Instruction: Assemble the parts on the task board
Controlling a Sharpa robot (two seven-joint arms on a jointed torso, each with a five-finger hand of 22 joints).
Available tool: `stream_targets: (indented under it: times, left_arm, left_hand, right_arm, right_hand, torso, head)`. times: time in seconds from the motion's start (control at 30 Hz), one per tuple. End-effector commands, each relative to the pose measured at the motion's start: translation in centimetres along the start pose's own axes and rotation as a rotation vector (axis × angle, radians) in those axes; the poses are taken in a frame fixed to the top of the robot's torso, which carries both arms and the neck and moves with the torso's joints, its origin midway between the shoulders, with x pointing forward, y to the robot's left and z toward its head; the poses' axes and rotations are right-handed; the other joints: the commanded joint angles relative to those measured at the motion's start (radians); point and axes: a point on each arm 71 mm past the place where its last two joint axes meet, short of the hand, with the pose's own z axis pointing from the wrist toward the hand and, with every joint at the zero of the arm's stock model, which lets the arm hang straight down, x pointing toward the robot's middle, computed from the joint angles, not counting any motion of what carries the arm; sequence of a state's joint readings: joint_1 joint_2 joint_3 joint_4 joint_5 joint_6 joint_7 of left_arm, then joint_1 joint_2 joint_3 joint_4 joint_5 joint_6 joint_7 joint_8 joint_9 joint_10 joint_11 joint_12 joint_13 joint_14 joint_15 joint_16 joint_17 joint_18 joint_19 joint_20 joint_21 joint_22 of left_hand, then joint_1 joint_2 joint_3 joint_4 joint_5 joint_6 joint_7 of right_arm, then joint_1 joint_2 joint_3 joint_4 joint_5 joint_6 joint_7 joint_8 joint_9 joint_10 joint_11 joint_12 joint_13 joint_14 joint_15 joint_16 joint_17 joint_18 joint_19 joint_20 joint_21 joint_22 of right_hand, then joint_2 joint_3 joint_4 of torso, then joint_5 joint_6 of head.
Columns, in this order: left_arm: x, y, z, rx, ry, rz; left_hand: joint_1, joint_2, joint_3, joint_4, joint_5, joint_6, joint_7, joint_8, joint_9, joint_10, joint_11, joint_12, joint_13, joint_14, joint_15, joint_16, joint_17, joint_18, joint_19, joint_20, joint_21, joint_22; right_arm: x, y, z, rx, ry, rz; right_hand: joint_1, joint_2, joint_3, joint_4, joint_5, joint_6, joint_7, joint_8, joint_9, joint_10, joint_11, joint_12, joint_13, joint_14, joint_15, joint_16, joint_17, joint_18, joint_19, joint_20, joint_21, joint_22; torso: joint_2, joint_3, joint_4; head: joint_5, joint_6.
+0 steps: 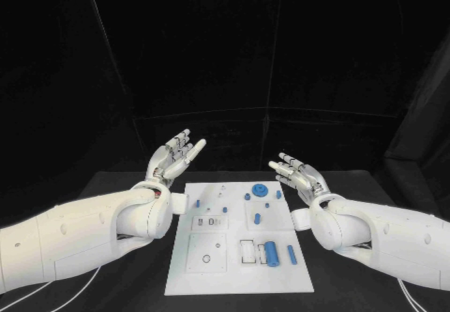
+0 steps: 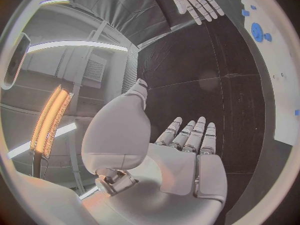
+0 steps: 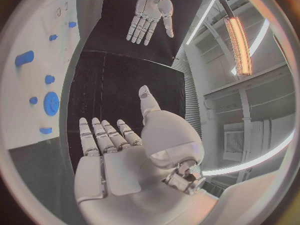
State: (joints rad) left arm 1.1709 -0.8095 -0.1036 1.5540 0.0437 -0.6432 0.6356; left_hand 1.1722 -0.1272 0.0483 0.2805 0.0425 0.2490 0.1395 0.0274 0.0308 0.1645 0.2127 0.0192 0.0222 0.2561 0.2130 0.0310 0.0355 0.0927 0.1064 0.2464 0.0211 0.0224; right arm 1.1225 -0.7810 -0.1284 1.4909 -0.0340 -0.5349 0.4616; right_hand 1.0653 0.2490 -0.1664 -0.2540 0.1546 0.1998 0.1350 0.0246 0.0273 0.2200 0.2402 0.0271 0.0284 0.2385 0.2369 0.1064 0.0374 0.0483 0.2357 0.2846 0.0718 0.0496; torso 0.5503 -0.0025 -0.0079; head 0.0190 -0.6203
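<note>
The white task board (image 1: 188, 273) lies in the middle of the black table, with small blue parts on it. A round blue disc (image 1: 260, 190) sits near its far edge, and a blue cylinder (image 1: 272, 253) and a thin blue pin (image 1: 291, 254) lie near its right front. My left hand (image 1: 176, 155) is raised beyond the board's far left corner, fingers spread, holding nothing. My right hand (image 1: 300, 174) hovers off the board's far right corner, palm inward and empty. The left wrist view shows my left hand (image 2: 187, 155) flat with the right hand (image 2: 194, 2) beyond; the right wrist view shows the disc (image 3: 51, 103).
Black table surface (image 1: 122, 179) surrounds the board on every side, with a dark curtain behind. White cables (image 1: 56, 292) trail under my left arm near the front edge. Recessed slots (image 1: 248, 251) and a ring outline (image 1: 206, 259) mark the board's near half.
</note>
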Motion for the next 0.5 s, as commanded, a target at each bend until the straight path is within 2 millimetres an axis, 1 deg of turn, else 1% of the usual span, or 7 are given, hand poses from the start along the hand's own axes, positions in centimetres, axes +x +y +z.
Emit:
stream_targets:
  times: [0.03, 0.1, 0.17, 0.23, 0.27, 0.37, 0.5]
  left_arm:
    - [0.2, -0.6, 0.0, 0.067, 0.037, -0.041]
    - [0.2, -0.6, 0.0, 0.067, 0.037, -0.041]
    - [0.2, -0.6, 0.0, 0.067, 0.037, -0.041]
    - [0.2, -0.6, 0.0, 0.067, 0.037, -0.041]
    - [-0.2, -0.4, 0.1, 0.050, 0.051, -0.052]
    - [-0.4, -0.6, 0.1, 0.054, 0.058, -0.058]
    - [-0.6, -0.9, 0.0, 0.064, 0.067, -0.066]
  left_hand:
    - [0.048, -0.004, 0.002, 0.016, 0.006, 0.017, 0.125, 0.005, 0.002, 0.007, 0.017, 0.005, 0.002, 0.016, 0.007, 0.006, 0.002, 0.021, 0.004, 0.016, 0.006, 0.003]
    - [0.047, -0.002, 0.003, 0.016, 0.006, 0.019, 0.127, 0.005, 0.002, 0.009, 0.019, 0.005, 0.003, 0.019, 0.009, 0.007, 0.003, 0.021, 0.004, 0.016, 0.006, 0.003]
    - [0.046, 0.003, 0.006, 0.015, 0.006, 0.021, 0.132, 0.006, 0.003, 0.015, 0.025, 0.006, 0.004, 0.026, 0.013, 0.009, 0.004, 0.018, 0.005, 0.018, 0.007, 0.003]
    - [0.046, 0.007, 0.008, 0.015, 0.006, 0.027, 0.139, 0.007, 0.004, 0.026, 0.032, 0.008, 0.005, 0.038, 0.019, 0.011, 0.005, 0.015, 0.006, 0.022, 0.007, 0.003]
    - [0.049, 0.009, 0.010, 0.014, 0.006, 0.034, 0.143, 0.008, 0.004, 0.036, 0.036, 0.010, 0.006, 0.052, 0.023, 0.015, 0.007, 0.014, 0.007, 0.025, 0.008, 0.003]
    - [0.067, 0.021, 0.023, 0.011, 0.006, 0.078, 0.153, 0.018, 0.010, 0.102, 0.053, 0.023, 0.014, 0.174, 0.042, 0.048, 0.024, 0.013, 0.043, 0.043, 0.022, 0.012]
    - [0.121, 0.046, 0.041, -0.005, 0.006, 0.236, 0.154, 0.057, 0.031, 0.317, 0.051, 0.074, 0.038, 0.454, 0.019, 0.141, 0.062, 0.030, 0.338, 0.041, 0.142, 0.078]
  right_arm:
    - [0.8, 0.0, 0.1, 0.010, 0.171, 0.020]
    - [0.8, -0.1, 0.1, 0.015, 0.190, 0.017]
    - [0.8, -0.1, 0.1, 0.018, 0.204, 0.016]
    - [0.8, -0.2, 0.1, 0.020, 0.210, 0.015]
    - [-1.1, 1.7, 0.9, -0.103, 0.170, -0.220]
    - [-1.6, 3.1, 1.5, -0.159, 0.172, -0.322]
    - [-2.4, 5.4, 2.3, -0.227, 0.183, -0.473]
  right_hand:
    - [0.165, -0.020, 0.033, -0.033, -0.002, 0.151, 0.157, 0.039, 0.018, 0.255, 0.029, 0.055, 0.026, 0.198, 0.021, 0.094, 0.019, 0.053, 0.208, 0.008, 0.094, 0.047]
    - [0.215, -0.037, 0.054, -0.028, 0.005, 0.226, 0.154, 0.060, 0.026, 0.372, 0.026, 0.089, 0.034, 0.312, 0.007, 0.138, 0.025, 0.066, 0.304, 0.008, 0.142, 0.069]
    - [0.255, -0.049, 0.077, -0.029, 0.010, 0.338, 0.150, 0.092, 0.038, 0.515, 0.008, 0.134, 0.044, 0.431, -0.013, 0.179, 0.031, 0.085, 0.361, 0.005, 0.176, 0.081]
    - [0.278, -0.055, 0.098, -0.036, 0.020, 0.438, 0.140, 0.119, 0.047, 0.577, -0.009, 0.156, 0.044, 0.508, -0.033, 0.192, 0.031, 0.107, 0.411, 0.003, 0.205, 0.090]
    - [0.287, -0.058, 0.110, -0.037, 0.024, 0.496, 0.134, 0.130, 0.049, 0.607, -0.020, 0.162, 0.041, 0.548, -0.045, 0.192, 0.028, 0.119, 0.438, 0.003, 0.220, 0.095]
    - [0.313, -0.075, 0.144, -0.038, 0.033, 0.617, 0.116, 0.147, 0.050, 0.681, -0.040, 0.167, 0.034, 0.650, -0.073, 0.189, 0.028, 0.136, 0.503, -0.007, 0.259, 0.106]
    - [0.336, -0.108, 0.207, -0.041, 0.043, 0.692, 0.096, 0.136, 0.039, 0.771, -0.065, 0.143, 0.031, 0.786, -0.114, 0.168, 0.029, 0.133, 0.587, -0.052, 0.329, 0.134]
  torso:
    - [0.000, 0.0000, -0.0002]
    - [0.000, 0.0000, -0.0002]
    - [0.000, 0.0000, -0.0002]
    - [0.000, 0.0000, -0.0002]
    - [0.010, 0.0037, -0.0029]
    - [0.018, 0.0054, -0.0044]
    - [0.037, 0.0083, -0.0037]
  head:
    - [0.000, 0.000]
    - [0.000, 0.000]
    - [0.000, 0.000]
    - [0.000, 0.000]
    - [0.007, -0.005]
    - [0.006, 0.000]
    - [0.005, 0.006]
